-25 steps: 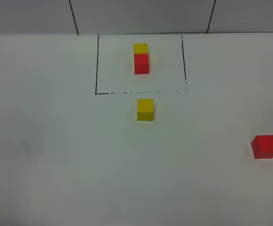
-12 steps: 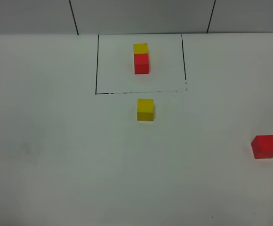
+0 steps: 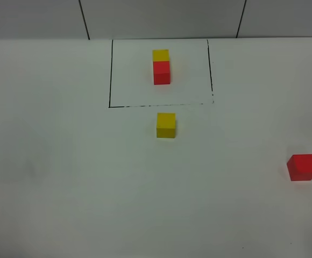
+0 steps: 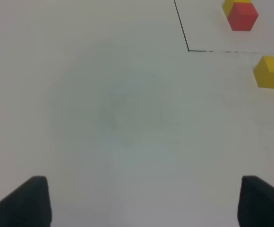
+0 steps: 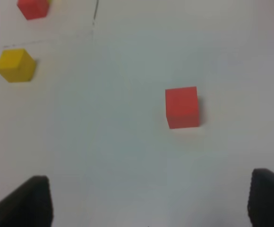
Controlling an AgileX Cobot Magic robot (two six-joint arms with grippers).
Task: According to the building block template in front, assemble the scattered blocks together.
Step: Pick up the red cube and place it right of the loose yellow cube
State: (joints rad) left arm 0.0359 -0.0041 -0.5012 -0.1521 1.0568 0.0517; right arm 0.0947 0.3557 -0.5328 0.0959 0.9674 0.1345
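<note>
My left tool [image 4: 146, 203] hangs over bare white worktop [image 3: 64, 177] with its two dark fingertips spread wide and nothing between them. My right tool [image 5: 149, 201] is spread just as wide and also holds nothing; the loose red cube [image 3: 302, 167] lies on the worktop ahead of it, clear of both fingertips.

From the high camera, that red cube is the nearest block, sitting flat at the right edge of the worktop. The loose yellow cube [image 3: 166, 124] lies well apart from it, at about 10 o'clock from the red one and near the middle of the worktop. It rests flat, just outside the near line of the black rectangle [image 3: 110, 75] and not touching it.

At 12 o'clock from the yellow cube, inside the rectangle, stands the building block template [image 3: 161, 67]: a red cube with a yellow cube touching it at its 12 o'clock side. The pair sits towards the far half of the outlined area, apart from every line.
</note>
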